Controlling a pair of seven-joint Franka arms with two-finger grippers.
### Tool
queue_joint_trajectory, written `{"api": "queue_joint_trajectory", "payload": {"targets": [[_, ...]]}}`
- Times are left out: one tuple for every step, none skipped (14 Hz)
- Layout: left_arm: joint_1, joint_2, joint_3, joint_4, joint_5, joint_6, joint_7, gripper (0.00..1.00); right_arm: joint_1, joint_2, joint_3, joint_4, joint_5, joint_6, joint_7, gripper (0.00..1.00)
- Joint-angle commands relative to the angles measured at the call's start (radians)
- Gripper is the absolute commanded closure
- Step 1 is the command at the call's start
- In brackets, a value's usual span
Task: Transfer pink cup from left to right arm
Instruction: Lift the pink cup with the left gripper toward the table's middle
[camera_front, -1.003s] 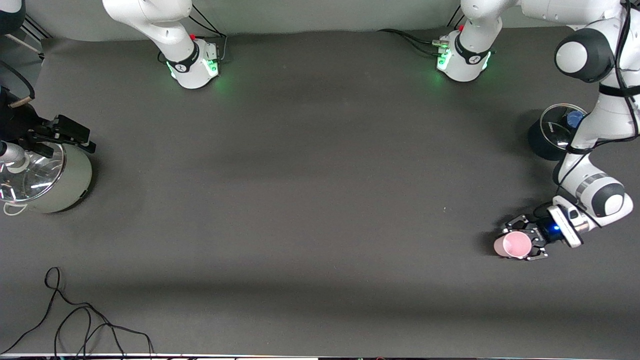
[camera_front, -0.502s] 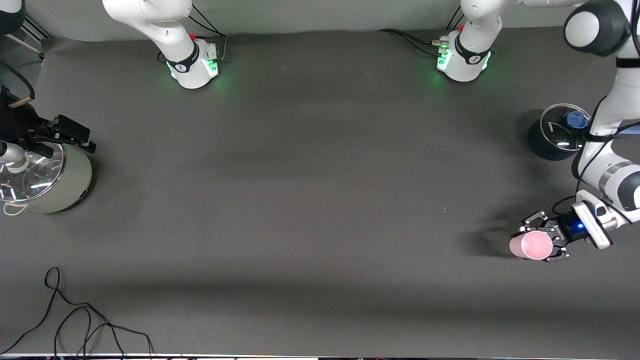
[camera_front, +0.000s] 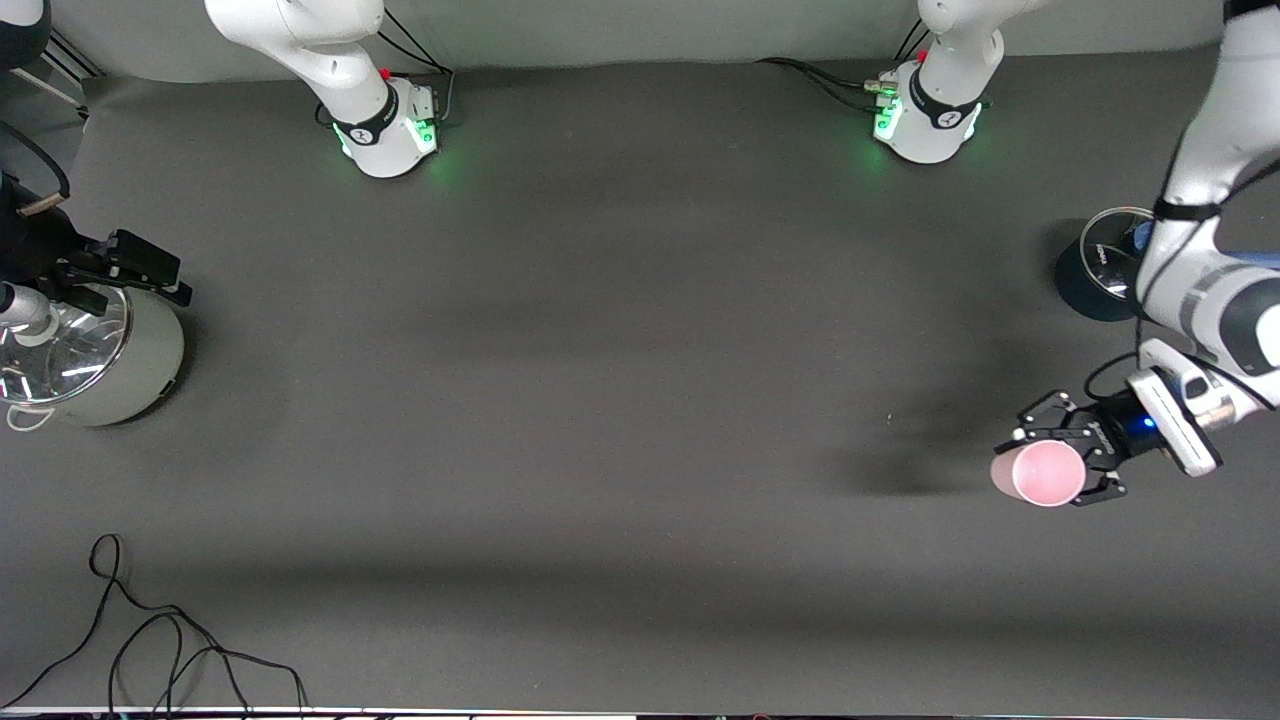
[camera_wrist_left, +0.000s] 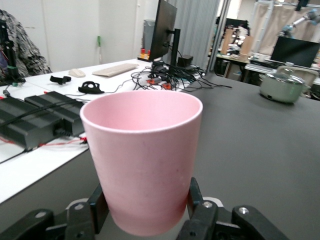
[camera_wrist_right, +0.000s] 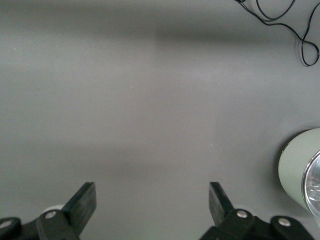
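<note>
My left pincer (camera_front: 1062, 462) grips the pink cup (camera_front: 1038, 473) above the tabletop (camera_front: 620, 380) at the left arm's end, while my right pincer (camera_wrist_right: 152, 200) waits wide open beside the pale green pot (camera_front: 120, 360).

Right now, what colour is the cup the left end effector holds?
Pale pink, plain all over. The pink cup shows best in the left wrist view.

Left tool (camera_front: 1058, 462) clamped, right tool (camera_wrist_right: 152, 205) agape.
</note>
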Motion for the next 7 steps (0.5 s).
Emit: {"api": "queue_joint_trajectory", "payload": {"targets": [[-0.127, -0.213, 0.016, -0.195, -0.107, 0.139, -0.066, 0.72, 0.009, 0.011, -0.009, 0.023, 0.008, -0.015, 0.013, 0.0], [-0.171, -0.259, 0.016, -0.22, -0.119, 0.191, -0.103, 0.72, 0.009, 0.011, -0.009, 0.023, 0.008, -0.015, 0.013, 0.0], [-0.217, -0.298, 0.016, -0.241, -0.145, 0.23, -0.124, 0.72, 0.009, 0.011, -0.009, 0.023, 0.008, -0.015, 0.013, 0.0], [-0.269, -0.333, 0.014, -0.264, -0.193, 0.28, -0.126, 0.72, 0.008, 0.011, -0.009, 0.023, 0.008, -0.015, 0.013, 0.0], [-0.338, -0.368, 0.014, -0.283, -0.249, 0.351, -0.128, 0.72, 0.008, 0.011, -0.009, 0.022, 0.008, -0.015, 0.013, 0.0], [-0.404, -0.393, 0.014, -0.292, -0.297, 0.427, -0.129, 0.72, 0.009, 0.013, -0.009, 0.022, 0.008, -0.015, 0.015, 0.0], [-0.473, -0.414, 0.014, -0.295, -0.346, 0.512, -0.135, 0.72, 0.009, 0.014, -0.009, 0.022, 0.007, -0.015, 0.005, 0.0]]}}
